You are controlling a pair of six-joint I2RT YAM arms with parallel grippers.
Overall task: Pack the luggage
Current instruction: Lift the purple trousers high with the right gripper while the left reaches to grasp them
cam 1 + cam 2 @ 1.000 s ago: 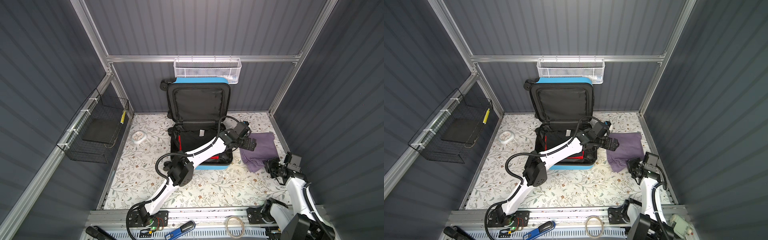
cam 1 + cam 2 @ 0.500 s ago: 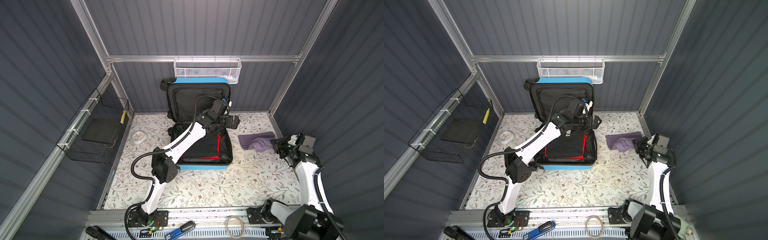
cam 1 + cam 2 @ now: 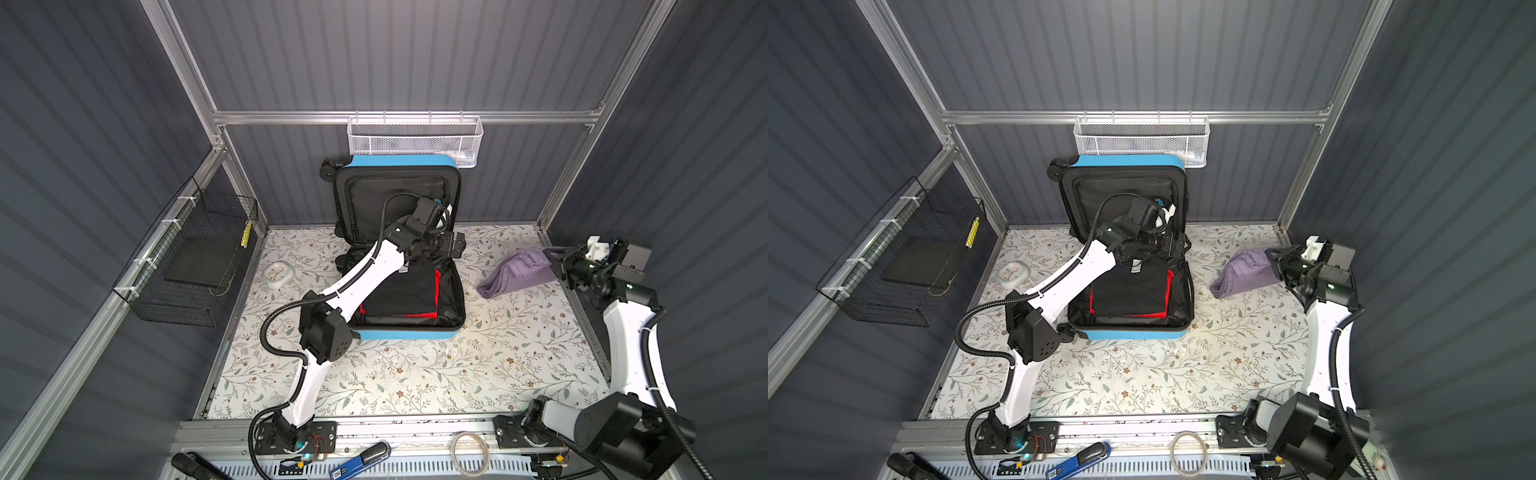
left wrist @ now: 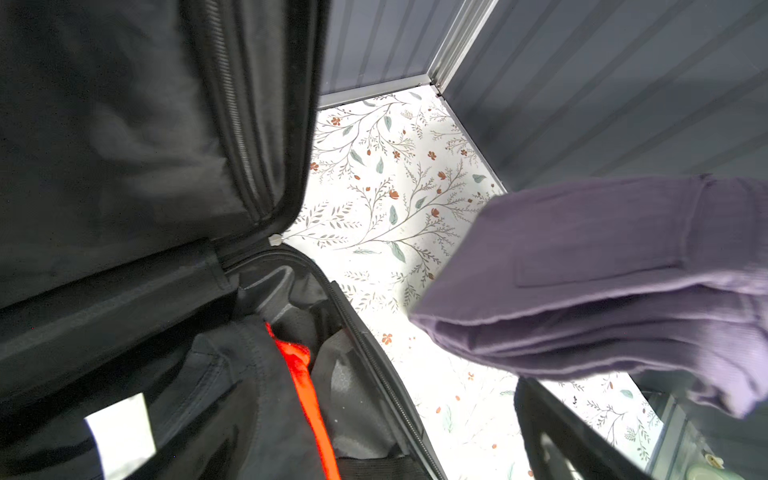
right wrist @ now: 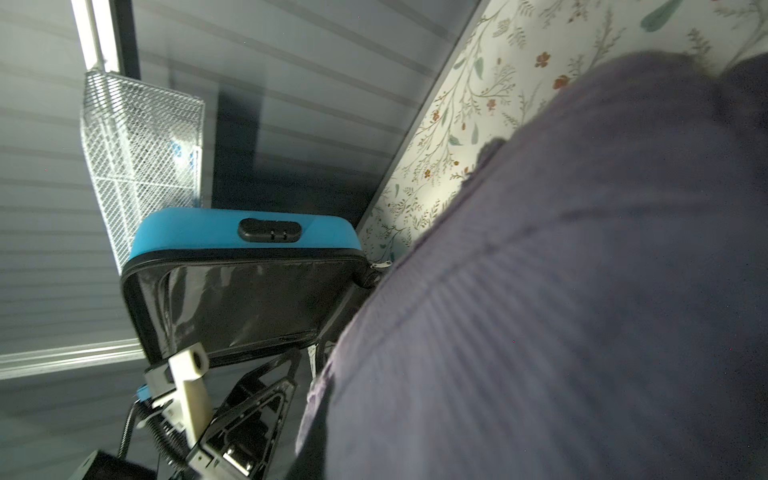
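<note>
The luggage (image 3: 407, 334) lay open at the back middle of the floral mat (image 3: 415, 374). Its base was flat and its lid (image 3: 374, 195) stood upright against the ribbed rear wall, just under the white mesh basket (image 3: 415, 141). The left gripper (image 3: 456, 245) hung over the base's far right corner, near the hinge, with its jaws spread wide and nothing between them. To the right, bare mat separated the suitcase's zipper edge from the purple garment (image 3: 515, 272). The right gripper (image 3: 555, 259) was clamped on that garment close to the right wall. The cloth's free end drooped toward the mat, and whether it touched could not be told. The front half of the mat was open, and a strip on the left held only a small white rounded dish (image 3: 277, 274) below the black wire basket (image 3: 187, 266). The shell was smooth, bright blue hard plastic with rounded corners, and the lining was dull black fabric. Folded black clothing with a red edge (image 3: 403, 291) lay flat inside. The garment was soft, finely ribbed knit, folded in layers.
</note>
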